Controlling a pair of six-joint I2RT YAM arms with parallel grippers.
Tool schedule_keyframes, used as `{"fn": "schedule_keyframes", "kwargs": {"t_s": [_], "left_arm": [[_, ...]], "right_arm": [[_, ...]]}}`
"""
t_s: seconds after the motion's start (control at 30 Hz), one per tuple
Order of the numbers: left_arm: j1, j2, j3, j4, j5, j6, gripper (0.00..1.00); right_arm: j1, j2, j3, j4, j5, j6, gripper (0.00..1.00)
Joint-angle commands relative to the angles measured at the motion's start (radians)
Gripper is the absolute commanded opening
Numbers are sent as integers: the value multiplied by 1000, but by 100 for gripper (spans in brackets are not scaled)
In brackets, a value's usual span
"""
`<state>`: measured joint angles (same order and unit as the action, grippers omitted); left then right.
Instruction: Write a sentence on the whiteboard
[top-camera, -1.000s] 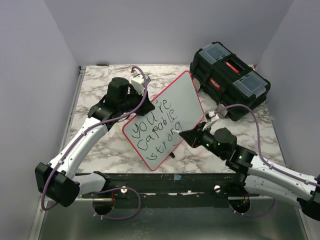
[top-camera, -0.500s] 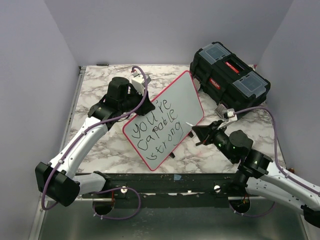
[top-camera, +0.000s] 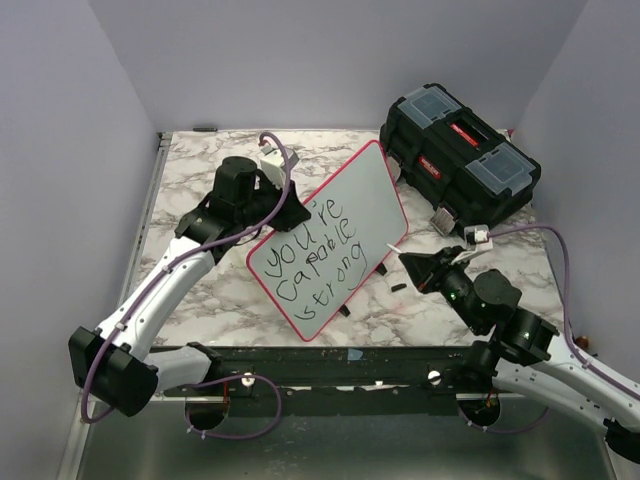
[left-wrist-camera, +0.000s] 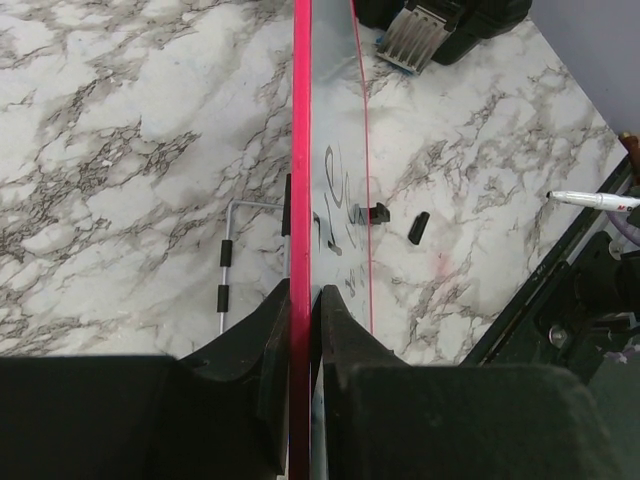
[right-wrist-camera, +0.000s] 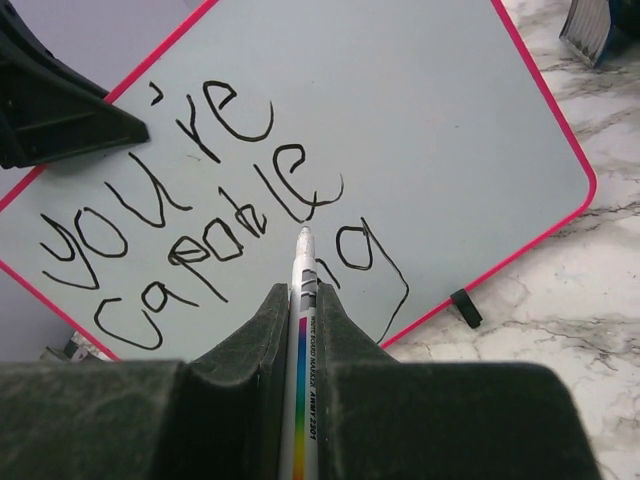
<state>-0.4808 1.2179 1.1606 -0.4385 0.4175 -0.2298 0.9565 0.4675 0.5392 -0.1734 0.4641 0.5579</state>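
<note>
The whiteboard (top-camera: 365, 190), white with a red-pink rim, stands tilted on the marble table. The sentence (top-camera: 312, 255) fills its lower half in black: "you're capable strong". My left gripper (top-camera: 288, 213) is shut on the board's upper left edge; in the left wrist view the rim (left-wrist-camera: 301, 180) runs straight between the jaws of that gripper (left-wrist-camera: 302, 300). My right gripper (top-camera: 412, 264) hangs to the right of the board, shut on a white marker (right-wrist-camera: 305, 330). The marker tip (top-camera: 390, 246) points at the board with a gap between them. The writing (right-wrist-camera: 200, 230) lies across the left and middle of the right wrist view.
A black toolbox (top-camera: 460, 160) sits at the back right, one latch (left-wrist-camera: 412, 35) hanging open. A small black piece (top-camera: 397, 289) lies on the table right of the board. A wire stand (left-wrist-camera: 226, 262) lies behind the board. A black rail (top-camera: 330, 362) runs along the near edge.
My right arm has drawn back to the right with the marker, off the word "strong" and away from the board. The left arm and the board have barely moved.
</note>
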Motion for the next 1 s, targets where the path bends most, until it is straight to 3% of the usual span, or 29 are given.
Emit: {"fn": "schedule_keyframes", "kwargs": {"t_s": [0.0, 0.23, 0.5, 0.97], "left_arm": [[-36, 21, -124, -145, 39, -31, 0], [-38, -3, -169, -139, 3, -74, 0], [-36, 77, -129, -187, -68, -38, 0], [-34, 93, -131, -204, -151, 6, 36]], "right_arm": [[7, -27, -9, -46, 46, -8, 1], [8, -38, 2, -57, 48, -9, 1], [7, -40, 8, -58, 45, 0, 1], [7, -57, 21, -75, 42, -3, 1]]}}
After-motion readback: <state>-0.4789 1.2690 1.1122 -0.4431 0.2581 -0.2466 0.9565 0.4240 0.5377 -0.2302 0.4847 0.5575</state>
